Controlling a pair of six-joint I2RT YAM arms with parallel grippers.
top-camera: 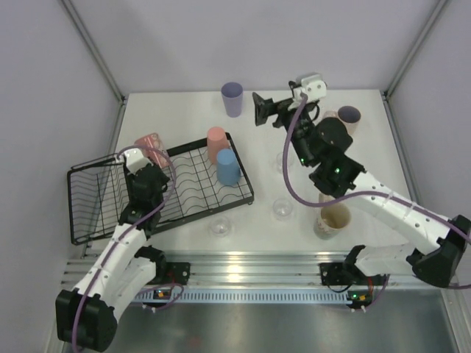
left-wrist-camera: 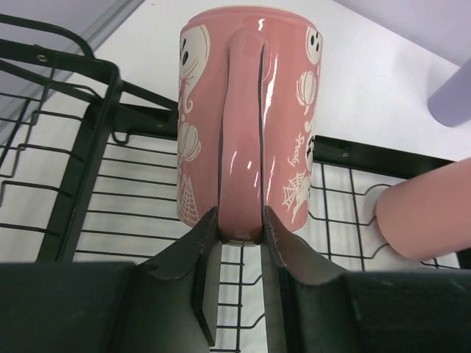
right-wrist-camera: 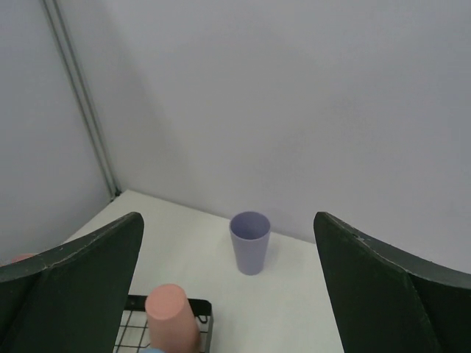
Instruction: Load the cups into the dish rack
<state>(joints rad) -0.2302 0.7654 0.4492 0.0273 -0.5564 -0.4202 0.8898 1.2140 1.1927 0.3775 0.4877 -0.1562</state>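
**Now: pink mug pinched by its handle at the rack's far edge**

Left gripper is clamped on the handle of the pink mug, one finger on each side of the handle's lower end. The mug sits over the far edge of the dish rack, about where the basket section meets the wavy dividers. Can't tell if it touches the wires.

Handling: the mug looks like glazed ceramic, so probably stiff, fairly heavy, slick and chippable. A handle pinch is secure sideways, but the body could swing on it, so it wants a slow set-down.

Orientation: the handle faces the left wrist camera. The long axis runs along the handle, straight up that view. From above the printed side shows, so the mug seems tipped well off upright. Which end is the mouth is unclear.

Right gripper hangs wide open and empty, aimed at the lavender tumbler by the far edge of the table.

Salmon tumbler and blue tumbler stand at the rack's right end.
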